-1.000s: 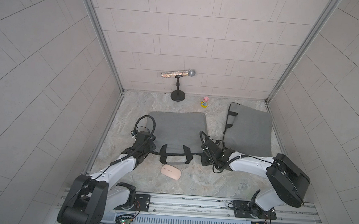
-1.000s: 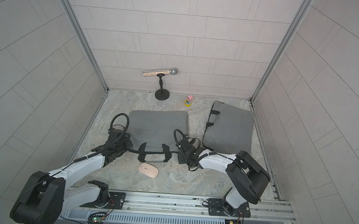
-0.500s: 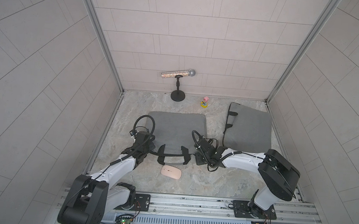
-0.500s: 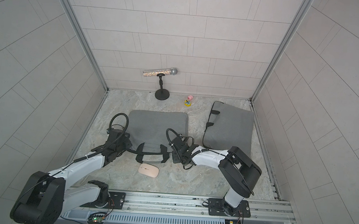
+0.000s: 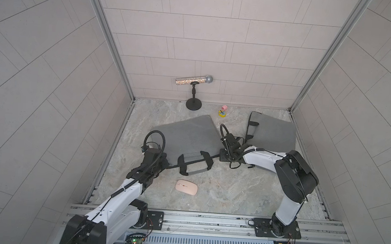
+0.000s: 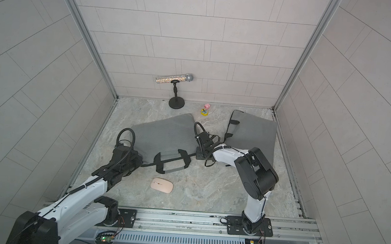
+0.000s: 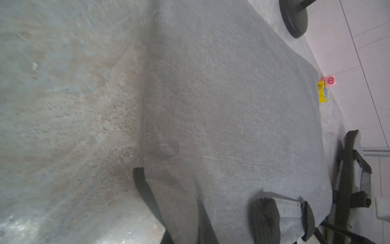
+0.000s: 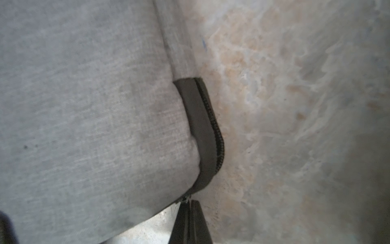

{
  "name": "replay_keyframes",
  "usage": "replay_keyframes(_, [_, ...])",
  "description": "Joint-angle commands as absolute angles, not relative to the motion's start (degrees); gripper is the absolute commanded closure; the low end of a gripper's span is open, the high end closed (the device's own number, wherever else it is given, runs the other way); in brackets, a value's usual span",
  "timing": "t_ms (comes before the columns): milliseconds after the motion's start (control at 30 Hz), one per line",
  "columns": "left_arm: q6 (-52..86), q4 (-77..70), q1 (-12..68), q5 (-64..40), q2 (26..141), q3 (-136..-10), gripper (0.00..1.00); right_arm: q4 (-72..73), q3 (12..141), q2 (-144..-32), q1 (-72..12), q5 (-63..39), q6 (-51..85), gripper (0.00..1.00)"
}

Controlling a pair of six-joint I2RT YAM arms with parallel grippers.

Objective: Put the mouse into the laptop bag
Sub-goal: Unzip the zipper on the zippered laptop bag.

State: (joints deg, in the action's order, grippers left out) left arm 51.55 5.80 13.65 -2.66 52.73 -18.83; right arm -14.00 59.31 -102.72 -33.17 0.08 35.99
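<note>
Both top views, mouse (image 5: 186, 187) near laptop bag (image 5: 188, 136); right wrist, claw (image 8: 190, 205) pinching zipper (image 8: 207, 131)

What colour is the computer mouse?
Pale pink. The mouse shows best in a top view.

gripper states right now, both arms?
Left gripper: closed, apparently pinching the laptop bag at its near corner.
Right gripper: closed on the bag's zipper pull.

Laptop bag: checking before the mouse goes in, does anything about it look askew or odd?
The laptop bag lies askew on the table; its cloth bulges by the zipper, whose end the shut right gripper pinches.
</note>
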Motion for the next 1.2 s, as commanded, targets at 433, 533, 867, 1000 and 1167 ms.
replay_keyframes(433, [54.76, 1.16, 19.86, -1.54, 49.39, -17.99, 1.0, -15.9, 57.39, -98.5, -42.19, 0.31, 36.04, 1.0])
replay_keyframes(533, [55.17, 0.71, 20.03, -1.21, 49.65, -17.76, 1.0, -15.91, 57.45, -96.42, -44.97, 0.56, 36.73, 1.0])
replay_keyframes(867, [54.67, 3.27, 20.3, 4.81, 49.77, -18.53, 1.0, -17.19, 56.43, -94.9, -48.41, 2.89, 36.49, 1.0])
replay_keyframes(1000, [52.92, 7.69, 18.81, 8.2, 47.3, -19.69, 1.0, -18.3, 54.19, -94.57, -44.1, 4.08, 35.6, 1.0])
replay_keyframes(1167, [52.81, 11.15, 18.5, 6.99, 45.49, -21.18, 1.0, -20.21, 56.96, -99.15, -35.11, 3.59, 33.45, 1.0])
